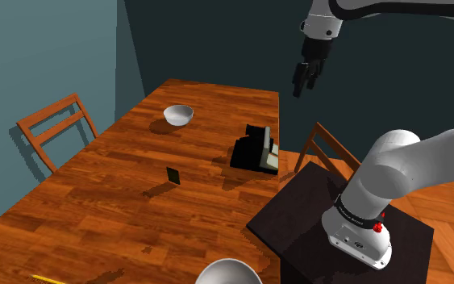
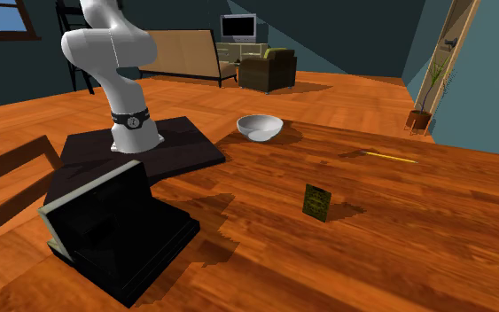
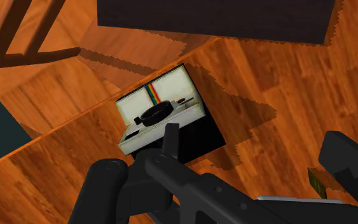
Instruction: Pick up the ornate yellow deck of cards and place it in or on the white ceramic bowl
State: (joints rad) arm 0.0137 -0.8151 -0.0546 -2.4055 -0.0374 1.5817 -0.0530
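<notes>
The deck of cards (image 1: 172,175) is a small dark, yellow-patterned box standing upright near the middle of the wooden table (image 1: 96,210). It also stands in the second exterior view (image 2: 317,202), and a sliver of the deck (image 3: 317,182) shows beside one fingertip. A white bowl (image 1: 178,114) sits toward the far end of the table. A second pale bowl (image 1: 229,273) sits at the near edge and appears next to the stand (image 2: 260,127). My gripper (image 1: 304,77) hangs high above the table's right edge, open and empty (image 3: 225,156), far from the deck.
An instant camera (image 1: 257,152) on a black base lies between gripper and deck (image 2: 114,226) (image 3: 161,118). A yellow pencil (image 2: 391,157) lies near the table edge. Wooden chairs stand at the shoulder view's left (image 1: 56,129) and by the stand (image 1: 326,149).
</notes>
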